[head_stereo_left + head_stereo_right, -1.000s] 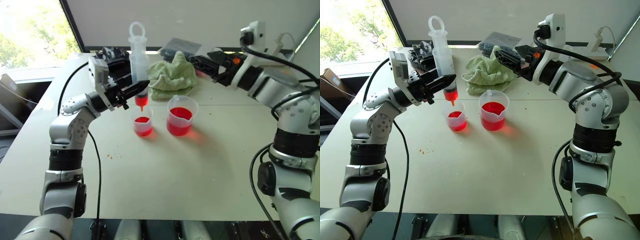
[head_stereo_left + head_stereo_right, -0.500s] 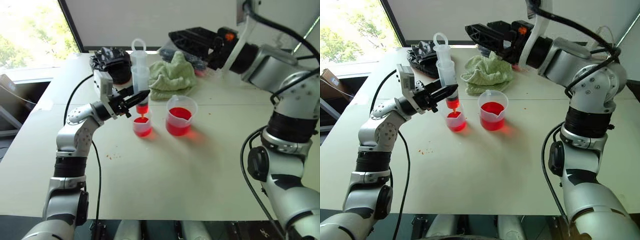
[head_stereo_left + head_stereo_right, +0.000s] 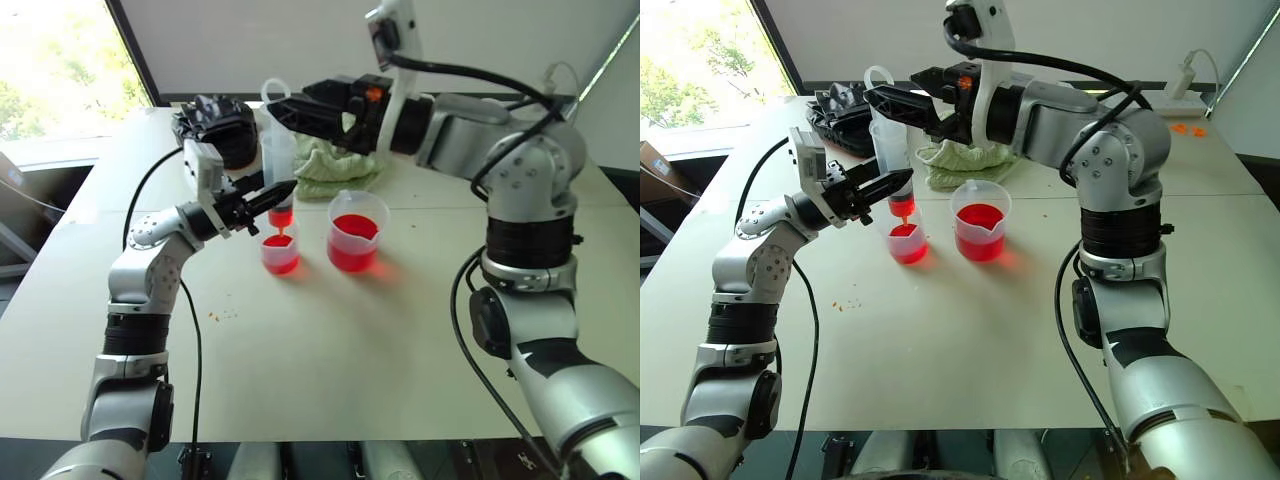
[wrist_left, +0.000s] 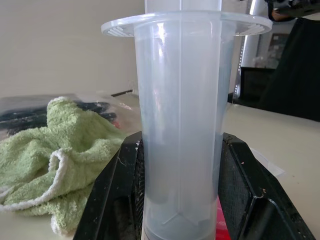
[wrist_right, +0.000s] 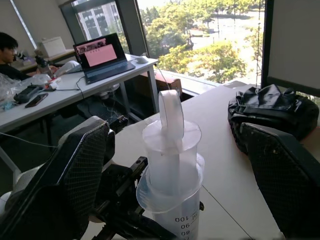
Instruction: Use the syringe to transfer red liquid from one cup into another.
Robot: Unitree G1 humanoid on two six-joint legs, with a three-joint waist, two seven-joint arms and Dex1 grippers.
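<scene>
My left gripper (image 3: 268, 196) is shut on the lower barrel of the clear syringe (image 3: 277, 158), which stands upright. A little red liquid (image 3: 284, 214) shows at the syringe's bottom end. Its orange-red tip dips into the smaller cup (image 3: 281, 251), which holds some red liquid. The larger beaker (image 3: 357, 233), part full of red liquid, stands just to its right. My right gripper (image 5: 175, 127) is open and level, reaching in from the right. Its fingers (image 5: 65, 175) stand either side of the plunger ring (image 5: 171, 112) without touching it.
A crumpled green towel (image 3: 342, 156) lies behind the cups, with a plastic packet beyond it. A black bag (image 3: 216, 119) sits at the table's back left. In the right wrist view, a person (image 5: 11, 50) sits at a far desk with a laptop (image 5: 102, 57).
My right arm has swung left from beside the towel to the syringe's plunger top. My left gripper has lowered the syringe slightly, bringing its tip into the smaller cup.
</scene>
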